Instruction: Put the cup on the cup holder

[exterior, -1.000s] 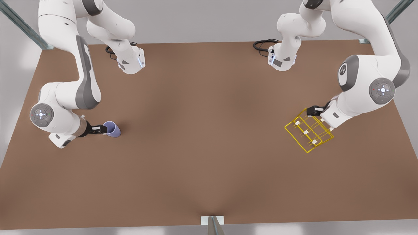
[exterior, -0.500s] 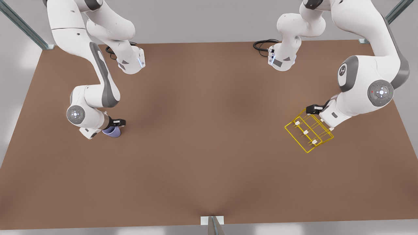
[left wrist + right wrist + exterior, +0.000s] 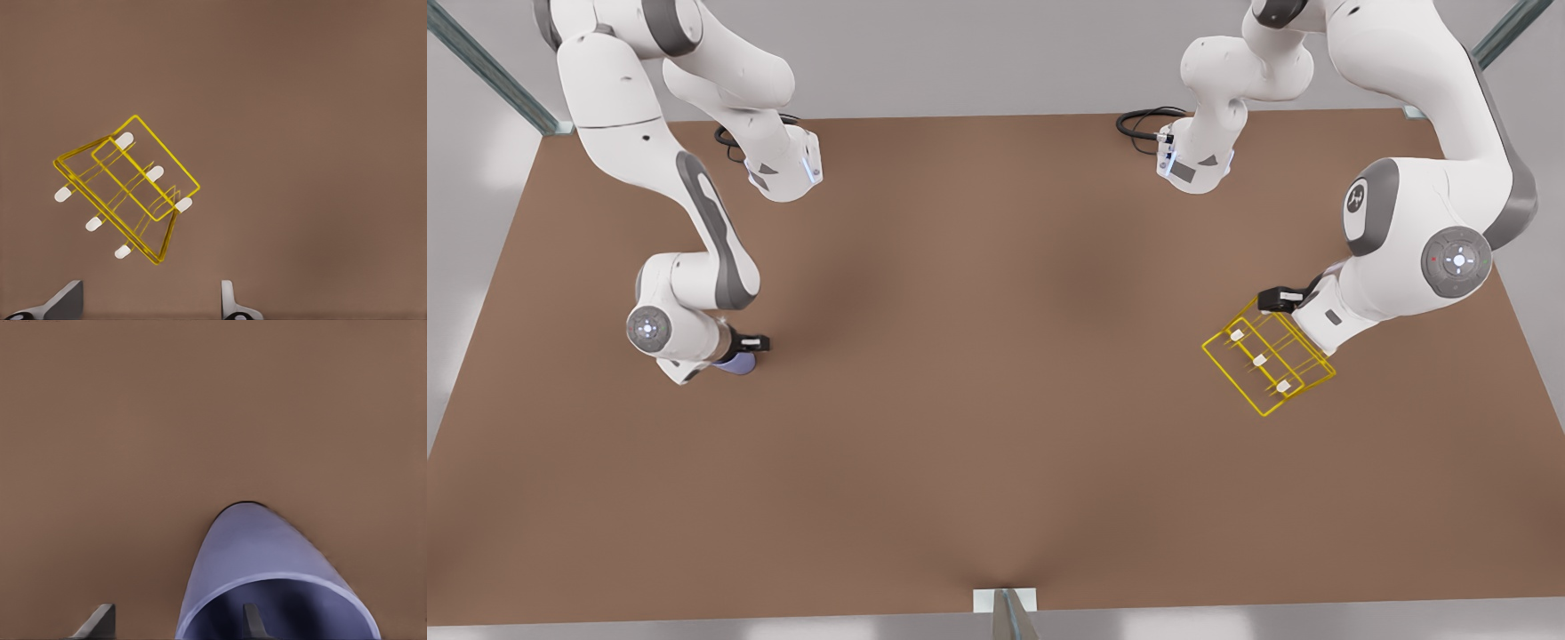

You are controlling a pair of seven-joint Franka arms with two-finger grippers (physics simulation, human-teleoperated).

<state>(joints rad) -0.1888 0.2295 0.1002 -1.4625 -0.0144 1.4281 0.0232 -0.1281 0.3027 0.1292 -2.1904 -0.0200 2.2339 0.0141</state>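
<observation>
Right gripper (image 3: pixel 740 351), at the front view's left, straddles the lavender cup's (image 3: pixel 267 577) rim, one finger (image 3: pixel 252 621) inside the mouth and one outside, spread. The arm hides most of the cup (image 3: pixel 735 364) from the front. Left gripper (image 3: pixel 150 303), fingers apart, hovers above the yellow wire cup holder (image 3: pixel 127 187), which stands on the brown table (image 3: pixel 996 427).

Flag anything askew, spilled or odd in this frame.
Nothing stands out. The cup stands upright on the table, with one finger of the open right gripper inside its rim and the other outside. The cup holder sits flat, pegs up, beneath the open left gripper.
</observation>
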